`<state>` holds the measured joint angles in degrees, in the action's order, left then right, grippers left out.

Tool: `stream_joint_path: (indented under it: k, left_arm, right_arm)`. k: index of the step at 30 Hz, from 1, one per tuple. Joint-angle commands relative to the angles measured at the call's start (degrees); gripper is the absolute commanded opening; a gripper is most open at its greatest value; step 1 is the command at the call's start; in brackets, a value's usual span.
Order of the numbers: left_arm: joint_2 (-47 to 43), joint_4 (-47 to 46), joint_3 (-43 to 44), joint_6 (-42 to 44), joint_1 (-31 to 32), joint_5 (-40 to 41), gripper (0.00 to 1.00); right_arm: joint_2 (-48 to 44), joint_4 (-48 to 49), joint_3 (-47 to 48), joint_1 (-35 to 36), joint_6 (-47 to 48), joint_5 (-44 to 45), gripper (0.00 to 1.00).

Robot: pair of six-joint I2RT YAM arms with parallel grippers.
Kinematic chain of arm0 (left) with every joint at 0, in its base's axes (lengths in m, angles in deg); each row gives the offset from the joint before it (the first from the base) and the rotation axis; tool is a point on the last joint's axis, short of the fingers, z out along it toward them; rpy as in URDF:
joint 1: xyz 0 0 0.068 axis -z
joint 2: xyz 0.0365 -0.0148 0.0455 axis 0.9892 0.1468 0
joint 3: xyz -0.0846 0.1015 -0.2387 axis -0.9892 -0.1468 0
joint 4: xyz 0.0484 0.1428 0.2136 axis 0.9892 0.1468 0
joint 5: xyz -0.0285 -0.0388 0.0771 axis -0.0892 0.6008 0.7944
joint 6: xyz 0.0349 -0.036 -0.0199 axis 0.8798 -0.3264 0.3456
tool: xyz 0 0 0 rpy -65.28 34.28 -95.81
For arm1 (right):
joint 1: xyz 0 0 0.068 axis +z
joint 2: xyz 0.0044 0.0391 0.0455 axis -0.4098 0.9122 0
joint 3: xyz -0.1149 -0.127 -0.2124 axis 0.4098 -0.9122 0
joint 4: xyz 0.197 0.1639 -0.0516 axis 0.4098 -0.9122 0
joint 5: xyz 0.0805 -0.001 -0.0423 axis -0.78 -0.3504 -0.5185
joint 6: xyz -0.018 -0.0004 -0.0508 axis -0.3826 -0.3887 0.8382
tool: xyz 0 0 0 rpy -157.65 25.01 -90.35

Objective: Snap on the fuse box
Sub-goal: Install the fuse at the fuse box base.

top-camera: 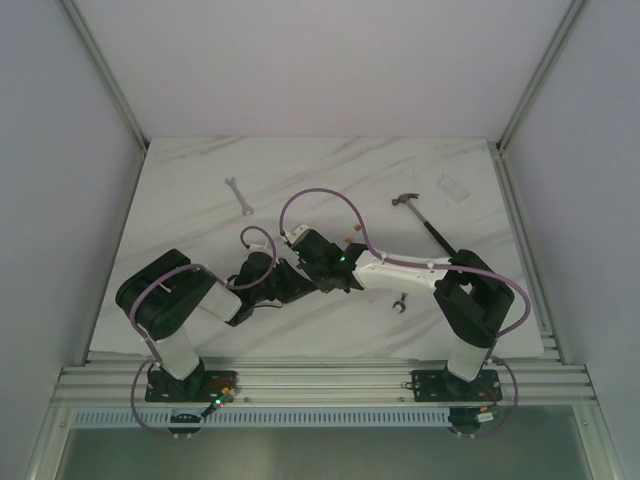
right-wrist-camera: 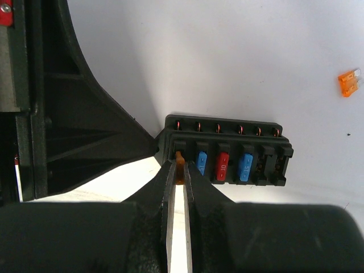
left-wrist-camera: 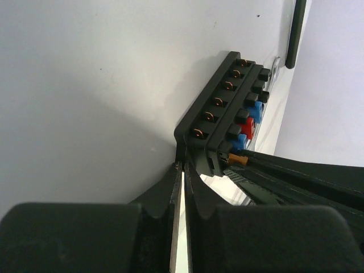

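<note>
The fuse box [right-wrist-camera: 227, 153] is a black block with blue and red fuses in its slots, lying on the white table. It also shows in the left wrist view [left-wrist-camera: 224, 111]. My right gripper [right-wrist-camera: 181, 169] is shut on a small orange fuse [right-wrist-camera: 180, 162] at the box's leftmost slot. My left gripper [left-wrist-camera: 183, 166] is shut on the near end edge of the box. The right gripper's fingers [left-wrist-camera: 296, 176] reach in from the right with the orange fuse [left-wrist-camera: 240, 160]. In the top view both grippers meet at the table's centre [top-camera: 315, 265] and hide the box.
A loose orange fuse [right-wrist-camera: 350, 81] lies right of the box. In the top view a wrench [top-camera: 237, 195] lies at back left, a hammer [top-camera: 425, 222] and a clear plastic piece [top-camera: 452, 188] at back right, and a small wrench [top-camera: 400, 302] near the right arm.
</note>
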<state>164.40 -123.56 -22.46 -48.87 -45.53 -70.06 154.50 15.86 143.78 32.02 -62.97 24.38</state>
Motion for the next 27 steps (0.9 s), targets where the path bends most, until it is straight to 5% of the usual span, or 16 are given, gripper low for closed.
stream_joint_path:
  k: [1, 11, 18, 27]
  left_arm:
    - [2.13, 5.32, -0.46, 0.57, 0.19, 2.67, 0.15]
    - [2.3, 5.35, -0.41, 0.73, 0.05, 3.23, 0.14]
    - [2.5, 6.1, -0.03, 1.66, 0.01, 3.55, 0.15]
    - [1.57, 6.78, -0.23, 2.53, 0.01, 3.78, 0.14]
  right_arm:
    - [7.31, -7.6, -2.44, -0.4, -0.51, -1.34, 0.0]
    - [11.24, -9.76, -0.13, -0.73, -1.2, -2.08, 0.0]
    - [4.48, -10.02, 1.68, -0.66, -1.57, -2.98, 0.0]
    - [0.44, -11.29, 6.18, -0.66, -2.41, -3.03, 0.16]
